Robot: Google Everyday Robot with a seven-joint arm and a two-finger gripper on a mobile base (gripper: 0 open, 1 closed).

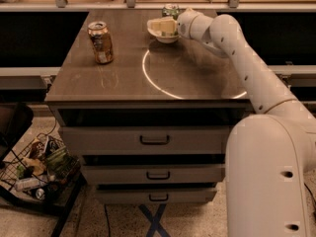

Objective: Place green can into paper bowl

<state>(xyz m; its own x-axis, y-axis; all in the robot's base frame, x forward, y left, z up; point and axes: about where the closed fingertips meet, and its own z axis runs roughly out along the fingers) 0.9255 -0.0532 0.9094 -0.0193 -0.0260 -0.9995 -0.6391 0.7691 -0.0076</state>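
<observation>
The green can stands upright at the far edge of the table. Its top shows above my gripper, and bits of its green lower body show below the fingers. The paper bowl sits under the can, a shallow off-white bowl. My gripper reaches in from the right and hovers over the bowl, right against the can's lower part. The can stands in the bowl.
An orange-brown can stands upright at the table's left. A white circle is marked on the brown tabletop. Drawers lie below the top. A wire basket of clutter sits on the floor at the left.
</observation>
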